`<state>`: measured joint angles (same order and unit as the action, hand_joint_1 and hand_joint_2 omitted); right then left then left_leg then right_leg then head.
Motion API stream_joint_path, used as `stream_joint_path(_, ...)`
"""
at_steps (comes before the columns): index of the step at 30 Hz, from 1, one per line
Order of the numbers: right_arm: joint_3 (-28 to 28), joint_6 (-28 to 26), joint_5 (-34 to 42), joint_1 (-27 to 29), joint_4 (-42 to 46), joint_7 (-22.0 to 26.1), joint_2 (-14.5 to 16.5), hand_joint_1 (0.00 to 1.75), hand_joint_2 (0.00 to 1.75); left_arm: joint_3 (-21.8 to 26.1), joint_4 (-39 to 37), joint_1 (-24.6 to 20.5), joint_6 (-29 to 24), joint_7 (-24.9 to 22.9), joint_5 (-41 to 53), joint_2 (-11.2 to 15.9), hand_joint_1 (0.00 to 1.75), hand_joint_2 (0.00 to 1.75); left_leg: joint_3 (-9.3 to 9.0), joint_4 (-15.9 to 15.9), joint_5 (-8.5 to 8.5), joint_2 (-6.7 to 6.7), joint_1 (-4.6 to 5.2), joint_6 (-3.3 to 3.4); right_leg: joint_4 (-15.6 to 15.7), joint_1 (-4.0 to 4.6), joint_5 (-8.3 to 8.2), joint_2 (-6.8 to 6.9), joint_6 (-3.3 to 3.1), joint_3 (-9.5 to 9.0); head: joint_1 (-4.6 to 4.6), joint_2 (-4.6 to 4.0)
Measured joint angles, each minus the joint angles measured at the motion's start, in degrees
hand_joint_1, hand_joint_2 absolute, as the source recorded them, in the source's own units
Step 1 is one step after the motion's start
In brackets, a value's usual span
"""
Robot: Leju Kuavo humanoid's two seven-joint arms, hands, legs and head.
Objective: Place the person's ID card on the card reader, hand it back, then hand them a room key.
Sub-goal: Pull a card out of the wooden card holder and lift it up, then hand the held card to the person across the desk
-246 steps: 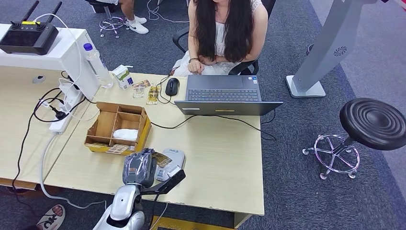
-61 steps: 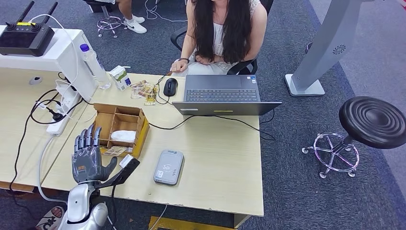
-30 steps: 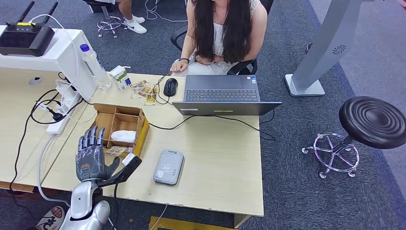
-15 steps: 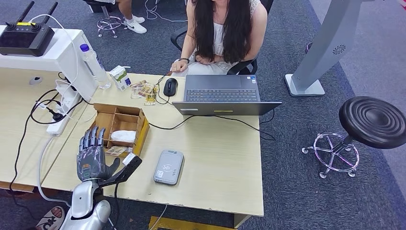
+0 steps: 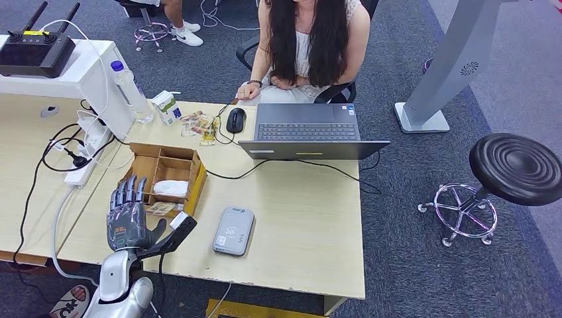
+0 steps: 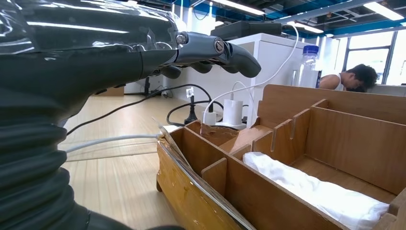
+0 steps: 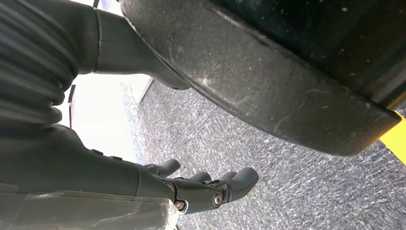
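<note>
The grey card reader (image 5: pixel 233 230) lies flat on the desk near its front edge, with nothing on top of it. My left hand (image 5: pixel 129 215) stands to its left, fingers spread and pointing up, holding nothing. It is just beside the front corner of a wooden divided box (image 5: pixel 166 173). A printed card (image 5: pixel 159 208) lies in the box's front slot and a white cloth (image 5: pixel 172 187) in a middle slot. In the left wrist view my fingers (image 6: pixel 215 48) reach over the box (image 6: pixel 287 158). My right hand (image 7: pixel 206 189) hangs over the carpet, empty. The seated person's hand (image 5: pixel 246 93) rests empty at the far edge.
An open laptop (image 5: pixel 311 136) and a mouse (image 5: pixel 236 120) sit at the far side, with a cable trailing across the desk. A bottle (image 5: pixel 130 89), a carton (image 5: pixel 168 106), a power strip (image 5: pixel 89 149) and cords crowd the far left. A black stool (image 5: pixel 515 169) stands to the right.
Eight seconds ago my left hand was over the card reader; it now stands beside the box. The person's hand moved to the desk's far edge.
</note>
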<state>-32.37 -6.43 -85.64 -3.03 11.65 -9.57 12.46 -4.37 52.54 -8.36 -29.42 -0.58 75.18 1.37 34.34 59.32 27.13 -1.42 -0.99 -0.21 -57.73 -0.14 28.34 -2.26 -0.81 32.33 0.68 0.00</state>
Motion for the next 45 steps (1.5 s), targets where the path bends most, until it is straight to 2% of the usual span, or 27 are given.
stream_joint_path(15,0.11,-0.02,-0.09,0.00,0.00,0.07,0.00,0.00,1.75,0.41,-0.69,-0.17,-0.50,3.46,-3.27,0.09,1.75,1.75,0.00,0.00,0.00,0.00,0.00,0.00,0.00,0.00,0.00,0.00,0.00,0.00,0.00,0.00)
stream_joint_path(29,0.11,-0.02,-0.14,0.00,0.00,0.07,0.00,0.00,1.75,0.51,-0.74,-0.18,0.10,3.49,-3.77,0.12,1.75,1.75,0.00,0.00,0.00,-0.01,0.00,0.00,0.00,0.00,0.00,-0.01,0.00,-0.01,0.00,0.00)
stream_joint_path(37,0.11,-0.08,-0.13,0.00,0.00,0.09,0.00,0.00,1.75,1.07,-0.68,-0.01,-4.65,3.59,-3.23,0.07,1.75,1.75,0.00,0.00,0.00,-0.01,0.00,0.00,0.00,0.00,0.00,0.00,0.00,0.00,0.00,0.00)
stream_joint_path(45,0.11,-0.17,0.04,0.01,0.00,0.19,0.00,0.00,1.75,1.25,1.71,0.44,-5.22,3.73,-2.20,0.03,1.75,1.75,0.00,0.00,0.00,-0.03,0.00,0.00,0.00,0.00,0.00,0.00,0.00,0.00,0.00,0.00)
